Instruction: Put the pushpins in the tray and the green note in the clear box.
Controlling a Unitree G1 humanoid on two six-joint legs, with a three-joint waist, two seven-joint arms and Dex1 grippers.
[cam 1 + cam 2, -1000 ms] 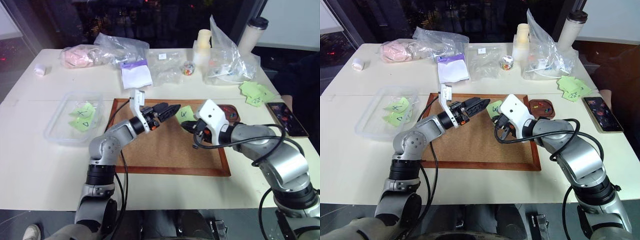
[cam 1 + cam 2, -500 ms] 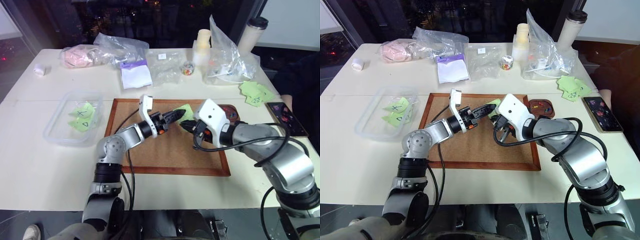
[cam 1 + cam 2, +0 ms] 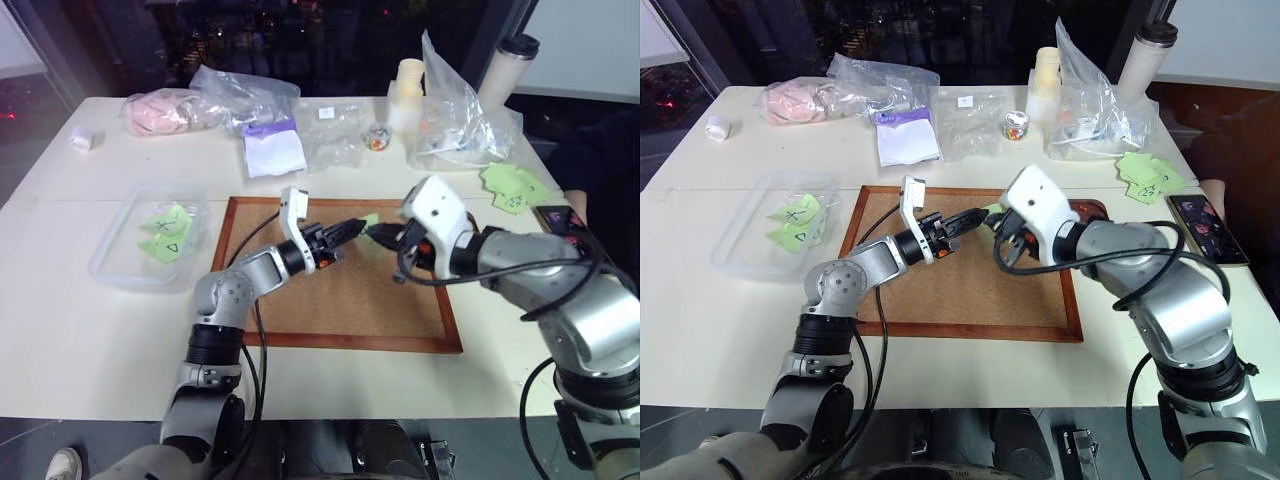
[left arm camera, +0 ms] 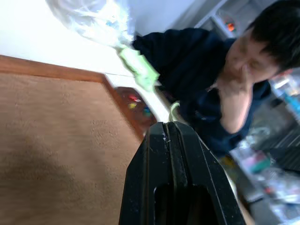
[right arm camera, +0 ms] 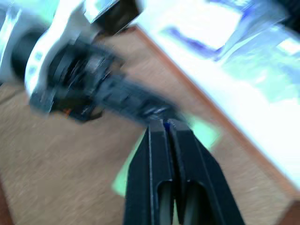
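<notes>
Both my pincers are meeting over the upper middle of the cork board (image 3: 340,290), mid-frame in the head views.

Left pincer (image 3: 352,228): fingers pressed together, pinching the green note (image 3: 369,220) by its near edge. In the left wrist view a thin green sliver is poking out past the closed tips (image 4: 174,112). Note is sitting up off the cork, just left of my right pincer.

Right pincer (image 3: 383,233): fingers pressed together; can't tell whether anything is between them. Its tips are sitting right next to the left one's, and the right wrist view is showing the green paper directly beyond its closed fingers (image 5: 157,154), with the left pincer's black tips crossing in front.

The tray (image 3: 1095,209): dark reddish-brown, mostly hidden behind my right arm, just off the board's upper right corner. In the left wrist view a few coloured pushpins (image 4: 136,102) are lying in it.

The clear box (image 3: 128,268): left of the board on the counter (image 3: 80,340), well apart from both pincers, holding two green notes already (image 3: 165,235).

Also on the counter: heap of green notes (image 3: 512,186) upper right, black phone (image 3: 1206,228) at the right edge, crinkled plastic bags (image 3: 240,92) along the back. A person in a dark top (image 4: 197,70) is sitting beyond the counter's right side.
</notes>
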